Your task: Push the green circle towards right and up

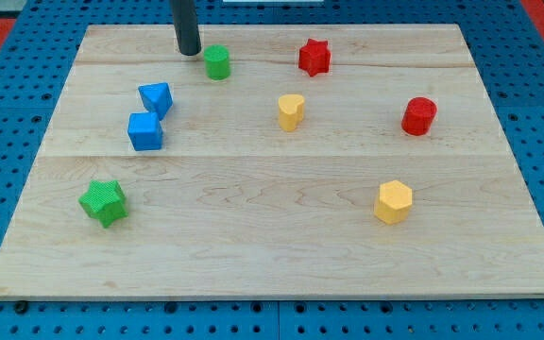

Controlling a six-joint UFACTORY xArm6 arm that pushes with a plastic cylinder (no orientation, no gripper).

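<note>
The green circle is a small green cylinder near the view's top, left of centre, on the wooden board. My tip is the lower end of the dark rod, just left of the green circle and slightly above it in the view. A narrow gap shows between them; I cannot tell whether they touch.
A blue triangle-like block and a blue cube lie below the tip. A green star is at lower left. A red star, a yellow heart, a red cylinder and a yellow hexagon lie to the right.
</note>
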